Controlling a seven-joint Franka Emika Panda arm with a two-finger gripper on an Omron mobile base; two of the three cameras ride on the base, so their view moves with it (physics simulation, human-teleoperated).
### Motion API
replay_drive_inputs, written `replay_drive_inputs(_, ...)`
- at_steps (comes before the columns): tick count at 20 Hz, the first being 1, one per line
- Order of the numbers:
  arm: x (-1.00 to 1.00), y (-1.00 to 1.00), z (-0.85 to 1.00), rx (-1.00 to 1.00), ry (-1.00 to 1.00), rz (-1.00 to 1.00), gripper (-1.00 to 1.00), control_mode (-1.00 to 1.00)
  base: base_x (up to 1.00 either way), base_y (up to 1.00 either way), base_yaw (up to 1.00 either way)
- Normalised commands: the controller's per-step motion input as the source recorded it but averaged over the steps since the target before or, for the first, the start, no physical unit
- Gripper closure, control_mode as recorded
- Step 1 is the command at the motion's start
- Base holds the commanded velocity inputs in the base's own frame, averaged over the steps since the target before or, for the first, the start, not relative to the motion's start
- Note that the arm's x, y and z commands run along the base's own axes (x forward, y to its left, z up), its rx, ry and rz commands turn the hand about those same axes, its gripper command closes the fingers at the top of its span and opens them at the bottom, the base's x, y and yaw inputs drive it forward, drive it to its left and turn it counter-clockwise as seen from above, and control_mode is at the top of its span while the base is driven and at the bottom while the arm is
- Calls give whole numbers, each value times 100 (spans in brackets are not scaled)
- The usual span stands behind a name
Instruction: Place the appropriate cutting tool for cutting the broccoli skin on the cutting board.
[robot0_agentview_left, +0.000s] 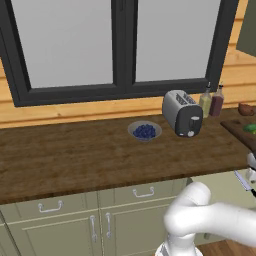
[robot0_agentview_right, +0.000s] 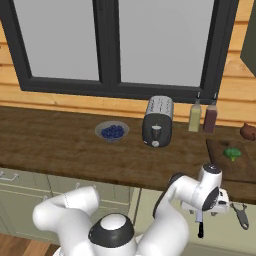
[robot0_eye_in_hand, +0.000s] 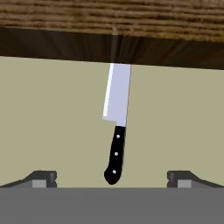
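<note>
A knife (robot0_eye_in_hand: 116, 131) with a black riveted handle and a silver blade lies on a pale beige surface just below the counter's front edge, its blade pointing at the wood. My gripper (robot0_eye_in_hand: 113, 179) hangs open above the handle end, with a fingertip on either side and nothing between them. From the right base view the hand (robot0_agentview_right: 212, 194) sits over the knife (robot0_agentview_right: 200, 228), and a grey peeler-shaped tool (robot0_agentview_right: 241, 214) lies just to its right. The broccoli (robot0_agentview_right: 231, 153) rests on the dark cutting board (robot0_agentview_right: 220, 167) at the counter's right end.
A toaster (robot0_agentview_right: 157, 127) stands mid-counter with a bowl of blueberries (robot0_agentview_right: 112, 131) to its left and two bottles (robot0_agentview_right: 202, 117) to its right. A reddish-brown lump (robot0_agentview_right: 247, 131) lies behind the board. Cabinet doors (robot0_agentview_left: 75, 220) run below the counter.
</note>
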Motion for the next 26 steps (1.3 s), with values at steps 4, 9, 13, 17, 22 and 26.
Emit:
replay_drive_inputs(4,-5,0,-4,0,0,0,-100,-100,0,0,0)
replay_drive_inputs(9,0,0,-7,0,0,0,-100,-100,0,0,0)
replay_drive_inputs(13,2,0,-32,0,0,0,-100,-100,0,0,0)
replay_drive_inputs(17,0,0,-33,-1,1,0,-100,-100,0,0,0)
replay_drive_inputs(22,0,-1,-15,0,0,0,-100,-100,0,0,0)
replay_drive_inputs(26,0,-6,-40,0,0,4,-100,-100,0,0,0)
